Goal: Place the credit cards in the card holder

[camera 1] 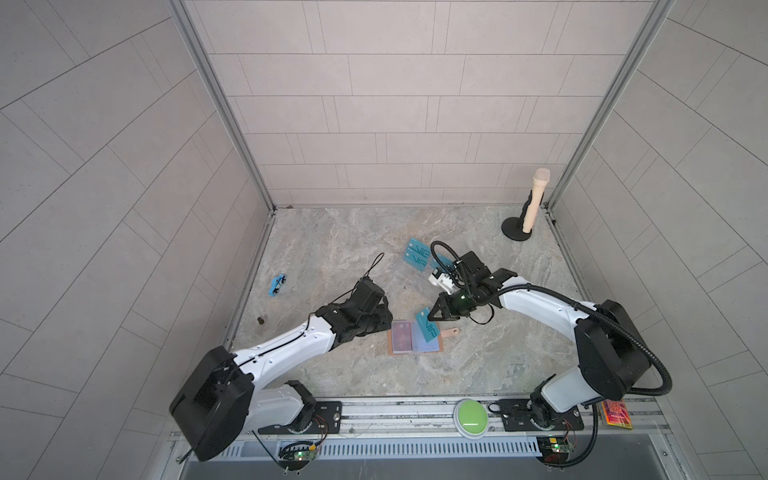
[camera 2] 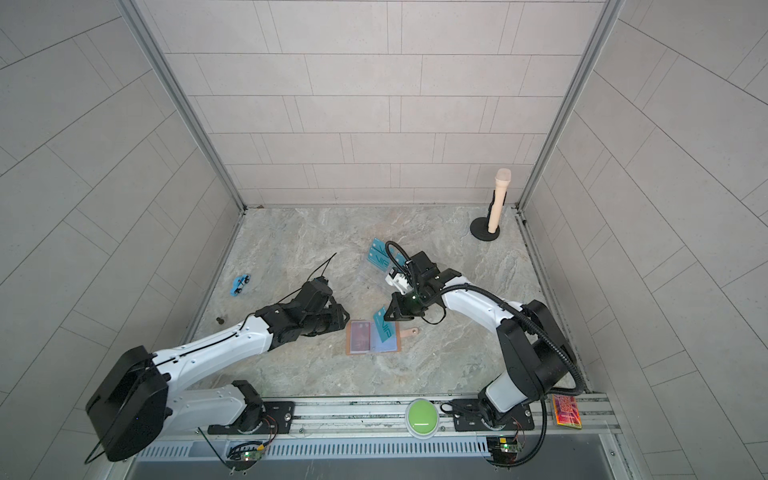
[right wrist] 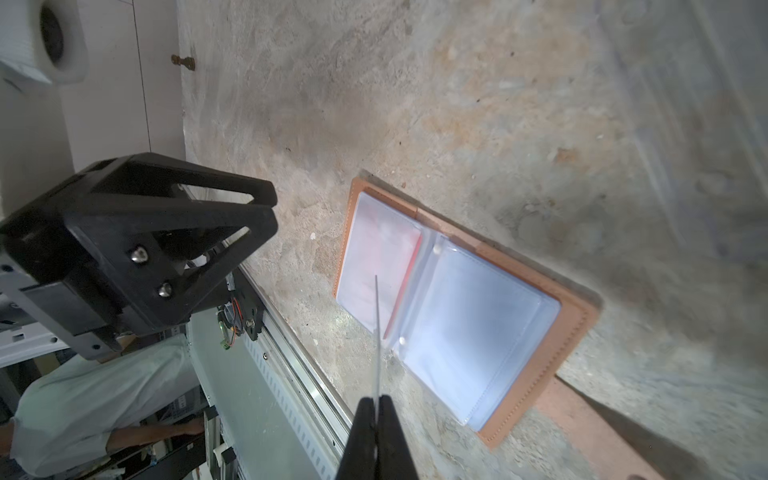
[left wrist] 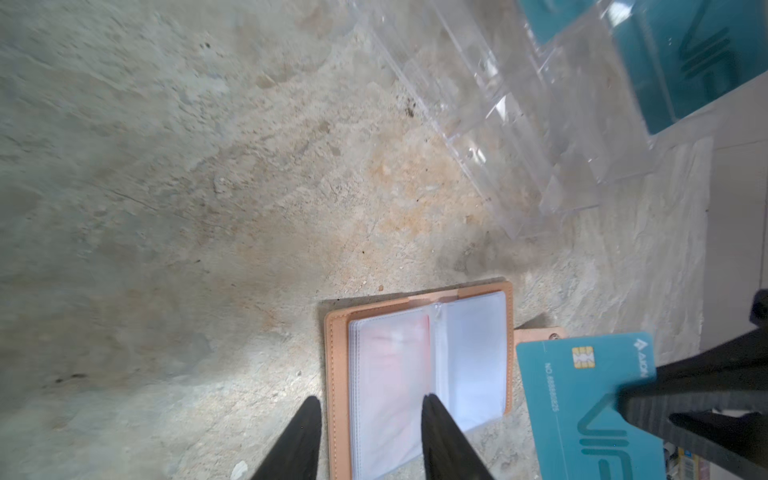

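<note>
Teal glossy credit card (left wrist: 582, 399) pinched in the right hand (right wrist: 377, 403), left hand (left wrist: 370, 397) parted at the stitched tan card holder (left wrist: 337, 374).

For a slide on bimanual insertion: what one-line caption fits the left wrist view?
Left gripper open over the opened card holder; right gripper shut on a teal VIP card.

Card holder (left wrist: 338, 374): tan-pink, lying open and flat at the front-centre of the worktop (camera 1: 332, 249), with its snap tab (camera 1: 452, 331) out to the right. Red card (left wrist: 395, 353): seated in the left clear pocket. Teal VIP card (left wrist: 582, 390): tilted over the right page, pinched in the right gripper (right wrist: 376, 409). Two more teal cards (camera 1: 417, 254), possibly a third partly hidden, stand mid-worktop behind the holder.
</note>
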Robot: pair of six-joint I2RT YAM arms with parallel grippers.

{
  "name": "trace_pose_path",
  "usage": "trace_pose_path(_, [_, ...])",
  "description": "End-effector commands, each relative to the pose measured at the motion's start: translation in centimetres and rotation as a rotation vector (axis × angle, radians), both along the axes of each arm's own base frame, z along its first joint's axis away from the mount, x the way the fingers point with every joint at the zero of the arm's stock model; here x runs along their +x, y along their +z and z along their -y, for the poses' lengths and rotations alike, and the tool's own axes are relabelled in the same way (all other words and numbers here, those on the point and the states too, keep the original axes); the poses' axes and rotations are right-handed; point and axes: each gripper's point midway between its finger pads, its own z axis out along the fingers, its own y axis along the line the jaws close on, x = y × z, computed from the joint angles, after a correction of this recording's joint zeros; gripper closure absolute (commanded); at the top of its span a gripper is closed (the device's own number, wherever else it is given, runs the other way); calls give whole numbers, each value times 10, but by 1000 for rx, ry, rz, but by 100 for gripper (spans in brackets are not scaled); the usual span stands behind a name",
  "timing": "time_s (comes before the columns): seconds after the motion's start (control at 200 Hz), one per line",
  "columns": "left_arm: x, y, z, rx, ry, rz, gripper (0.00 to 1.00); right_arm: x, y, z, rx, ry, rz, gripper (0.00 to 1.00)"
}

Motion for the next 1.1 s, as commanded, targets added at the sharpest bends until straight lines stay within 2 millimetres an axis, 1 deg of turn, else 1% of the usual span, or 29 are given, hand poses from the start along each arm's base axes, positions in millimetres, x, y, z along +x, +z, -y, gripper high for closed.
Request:
trace_pose_path(0.0, [-4, -8, 16, -24, -35, -15, 60, 6, -3, -15, 80, -20, 3, 100])
trace_pose_path(0.115, [-6, -22, 22, -21, -36, -50, 67, 1, -21, -17, 82, -13, -48, 100])
trace_pose_path(0.19, [-6, -28, 23, -26, -34, -59, 69, -1, -30, -16, 74, -5, -68, 100])
trace_pose_path(0.385, [-10, -39, 14, 29, -29, -77, 72, -4, -45, -15, 61, -1, -99, 100])
trace_pose_path(0.476, [-12, -45, 9, 66, -36, -88, 76, -4, -50, -15, 63, -3, -116, 100])
trace_pose_path(0.561, [-12, -47, 11, 54, -35, -88, 79, -6, -52, -14, 63, -2, -132, 100])
trace_pose_path(0.741, [-12, -52, 10, 63, -33, -96, 87, -7, -49, -6, 73, -23, -146, 100])
trace_pose_path(0.836, [-13, -54, 9, 66, -33, -100, 90, -9, -47, -4, 80, -28, -155, 100])
trace_pose_path(0.956, [-14, -55, 9, 69, -36, -102, 91, -11, -44, -4, 86, -24, -157, 100])
trace_pose_path(1.091, [-13, -55, 8, 72, -36, -98, 91, -12, -47, -3, 85, -26, -167, 100])
